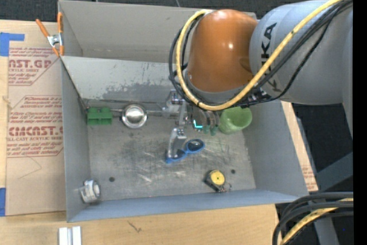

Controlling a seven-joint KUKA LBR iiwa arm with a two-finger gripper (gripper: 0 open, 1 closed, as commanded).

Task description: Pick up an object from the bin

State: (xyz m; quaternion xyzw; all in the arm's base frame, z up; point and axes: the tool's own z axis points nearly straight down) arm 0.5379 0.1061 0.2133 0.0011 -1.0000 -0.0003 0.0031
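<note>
Grey metal bin (73,123), a few loose things spread over its floor. The arm (309,49) comes in from the right, its orange cover (221,57) above the middle of the bin near the back wall.

The hand (176,146) is low over the bin floor, about centre. A small blue object (192,147) lies right against it on its right side: a dark blue oval part with a lighter blue strip running out under the tip of the hand. Touching or very close. Cannot tell how far the hand is open, nor whether it has hold of the blue object.

Other things:
- green cup (236,120), to the right of the hand, partly under the arm
- shiny round metal knob (133,116), left of the hand, near the back wall
- green block (98,116), just left of the knob
- yellow-and-black disc (216,179), front right, well apart from the hand
- small silvery piece (89,191), front left corner
</note>
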